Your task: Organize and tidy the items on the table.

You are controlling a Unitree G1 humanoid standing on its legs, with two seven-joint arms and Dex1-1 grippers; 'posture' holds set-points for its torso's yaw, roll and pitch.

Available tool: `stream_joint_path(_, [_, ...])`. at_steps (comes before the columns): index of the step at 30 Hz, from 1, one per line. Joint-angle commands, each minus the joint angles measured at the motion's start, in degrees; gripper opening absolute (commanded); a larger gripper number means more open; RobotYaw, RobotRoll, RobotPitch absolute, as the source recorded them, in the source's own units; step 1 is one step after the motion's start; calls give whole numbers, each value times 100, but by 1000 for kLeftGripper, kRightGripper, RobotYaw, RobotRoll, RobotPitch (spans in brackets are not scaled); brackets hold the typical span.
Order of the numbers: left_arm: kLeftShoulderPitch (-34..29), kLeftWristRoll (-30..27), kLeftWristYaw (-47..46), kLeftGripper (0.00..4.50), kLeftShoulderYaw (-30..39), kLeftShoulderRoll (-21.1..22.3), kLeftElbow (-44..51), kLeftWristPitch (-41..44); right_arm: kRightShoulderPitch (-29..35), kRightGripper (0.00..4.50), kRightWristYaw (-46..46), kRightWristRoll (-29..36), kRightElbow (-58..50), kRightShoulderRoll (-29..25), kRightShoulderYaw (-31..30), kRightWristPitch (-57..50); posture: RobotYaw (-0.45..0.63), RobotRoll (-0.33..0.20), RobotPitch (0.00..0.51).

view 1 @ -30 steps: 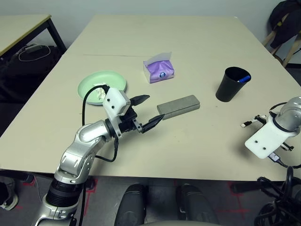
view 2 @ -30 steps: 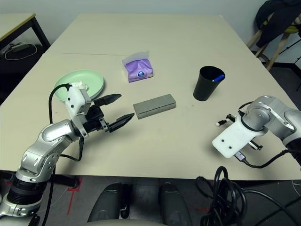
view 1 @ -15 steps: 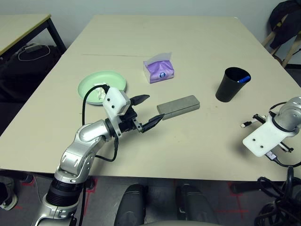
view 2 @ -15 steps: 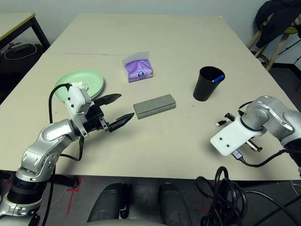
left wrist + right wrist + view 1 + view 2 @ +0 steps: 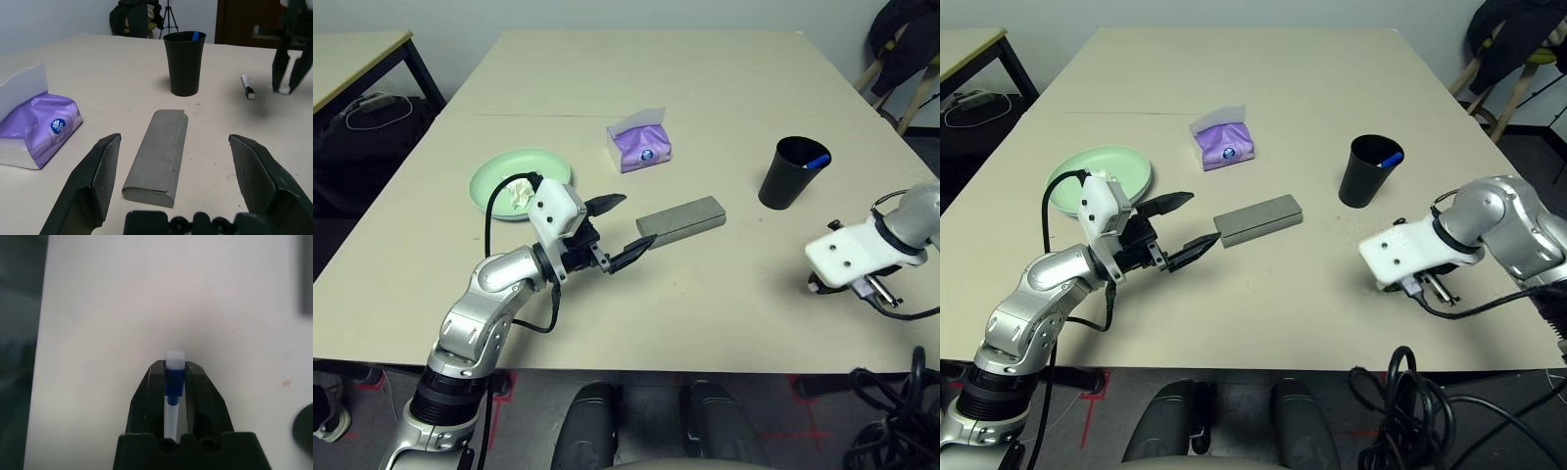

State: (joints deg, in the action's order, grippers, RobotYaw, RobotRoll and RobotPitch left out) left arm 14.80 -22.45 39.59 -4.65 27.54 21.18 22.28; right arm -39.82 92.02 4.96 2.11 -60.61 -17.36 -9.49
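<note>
My left gripper (image 5: 625, 230) hovers open just left of the grey glasses case (image 5: 680, 217), whose near end lies just beyond and below the spread fingers (image 5: 93, 181). Behind it sits the mint green plate (image 5: 548, 166) with crumpled white tissue (image 5: 518, 192) on it. The black cup (image 5: 791, 176) stands at the right with a blue-capped pen (image 5: 816, 162) inside. My right gripper (image 5: 174, 363) points down at the table, shut on a white pen with a blue band (image 5: 174, 382). Its white wrist housing (image 5: 847, 257) is right of the cup. A second white pen (image 5: 247, 86) lies beside the cup.
The purple tissue pack (image 5: 639, 147) stands behind the case. A smaller table (image 5: 352, 54) is at the back left, with cables below it. A chair with dark clothing (image 5: 901, 49) is at the back right. The table's front edge runs close under both arms.
My right arm has swung left toward the cup and turned, so its housing now covers the spot where the loose pen lay. The left arm has not moved.
</note>
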Motion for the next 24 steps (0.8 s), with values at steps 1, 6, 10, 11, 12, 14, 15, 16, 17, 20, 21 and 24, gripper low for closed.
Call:
stream_joint_path(1, [4, 51, 44, 4500, -72, -16, -91, 10, -192, 418, -324, 637, -318, 387, 404, -1192, -2, 0, 112])
stream_joint_path(6, [-4, 70, 59, 4500, -77, -11, -98, 2, -443, 417, -1351, 971, -389, 1111, 928, -2070, -5, 0, 113])
stream_joint_path(10, [31, 67, 95, 4500, -81, -1, -136, 3, -639, 418, -2256, 1108, -254, 1690, 1375, -2164, -18, 0, 115])
stream_joint_path(11, [40, 69, 104, 4500, -82, 2, -148, 1, -700, 417, -2529, 1135, -205, 1859, 1504, -2178, -18, 0, 115])
stream_joint_path(12, [48, 68, 112, 4500, -84, 4, -156, 1, -763, 418, -2796, 1154, -152, 2026, 1627, -2187, -18, 0, 115])
stream_joint_path(14, [54, 67, 123, 4500, -92, 7, -160, 2, -844, 417, -3310, 1151, -49, 2336, 1851, -2068, -18, 0, 115])
stream_joint_path(15, [55, 69, 127, 4500, -95, 9, -160, 2, -866, 418, -3504, 1142, -7, 2449, 1932, -2001, -18, 0, 115])
stream_joint_path(16, [64, 70, 134, 4500, -95, 12, -172, 2, -884, 418, -3701, 1134, 46, 2567, 2020, -1886, -19, 0, 117])
stream_joint_path(17, [68, 72, 138, 4500, -95, 14, -178, 4, -905, 418, -3997, 1093, 130, 2721, 2145, -1690, -19, 0, 117])
stream_joint_path(20, [57, 79, 143, 4500, -97, 18, -175, 4, -913, 418, -4648, 933, 330, 2981, 2334, -1258, -19, 0, 117])
stream_joint_path(21, [49, 81, 143, 4500, -98, 19, -171, 2, -897, 418, -4851, 878, 381, 3041, 2375, -1107, -19, 0, 117])
stream_joint_path(24, [20, 89, 141, 4500, -98, 26, -164, -6, -830, 417, -5581, 617, 606, 3192, 2525, -623, -19, 0, 117])
